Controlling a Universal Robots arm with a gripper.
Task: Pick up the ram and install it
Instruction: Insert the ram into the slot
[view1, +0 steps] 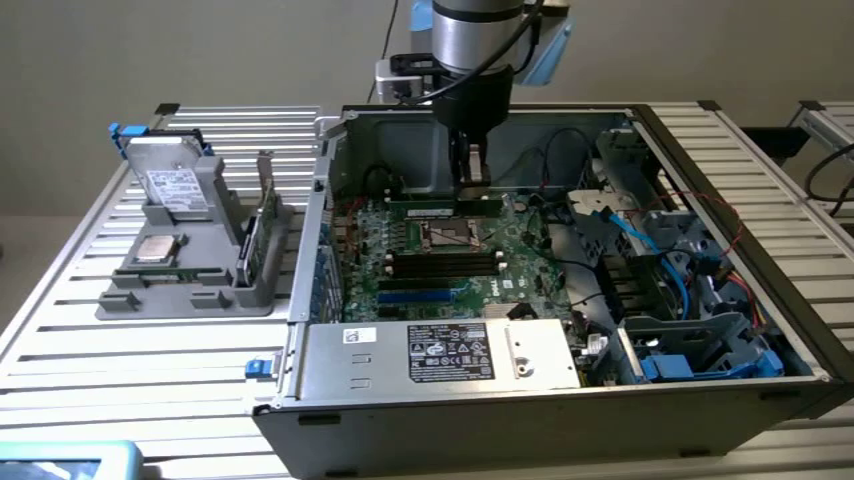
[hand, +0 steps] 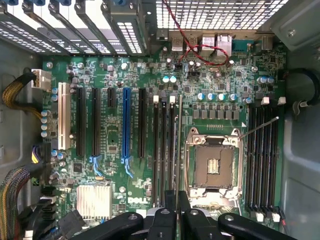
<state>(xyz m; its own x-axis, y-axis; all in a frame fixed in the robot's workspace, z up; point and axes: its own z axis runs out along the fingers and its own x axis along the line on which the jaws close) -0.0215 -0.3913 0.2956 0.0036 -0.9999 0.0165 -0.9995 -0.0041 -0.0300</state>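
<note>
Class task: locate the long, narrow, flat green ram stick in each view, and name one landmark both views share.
Exterior view: the ram stick, held level under the gripper, beside the square silver processor socket.
Wrist view: edge-on, a thin line running from the gripper, beside the same socket.
Shared landmark: the processor socket.

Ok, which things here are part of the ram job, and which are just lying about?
In the job: ram, gripper shut on it, black memory slots.
Lying about: grey tray, hard drive, processor chip, empty processor socket.
</note>
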